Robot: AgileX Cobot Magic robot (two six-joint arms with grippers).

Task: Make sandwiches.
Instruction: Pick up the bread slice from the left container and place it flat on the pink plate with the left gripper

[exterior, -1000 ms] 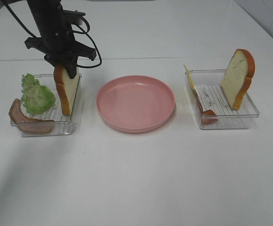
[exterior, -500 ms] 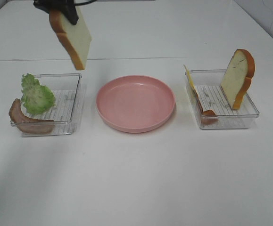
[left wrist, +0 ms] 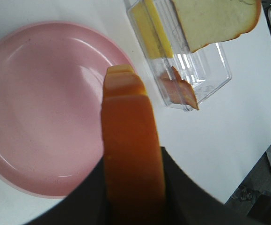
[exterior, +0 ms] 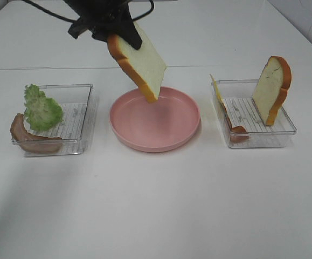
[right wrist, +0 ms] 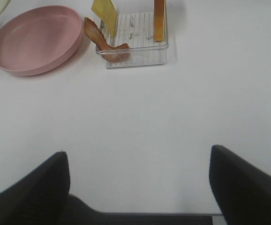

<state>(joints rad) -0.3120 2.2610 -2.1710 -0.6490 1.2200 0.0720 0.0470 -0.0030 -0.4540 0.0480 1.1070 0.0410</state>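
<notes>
My left gripper is shut on a white bread slice with an orange-brown crust and holds it tilted in the air over the back left of the round pink plate. In the left wrist view the slice's crust sits edge-on between the fingers above the plate. A second bread slice stands upright in the right clear tray, with a yellow cheese square and a bacon strip. Green lettuce and bacon lie in the left tray. My right gripper is open and empty over bare table, well short of the right tray.
The white table runs wide in front of the plate and trays. The right wrist view shows the plate, cheese, bacon and standing bread ahead of the gripper.
My left gripper has lifted the bread slice out of the left tray, carried it up and to the right, and now holds it tilted over the pink plate.
</notes>
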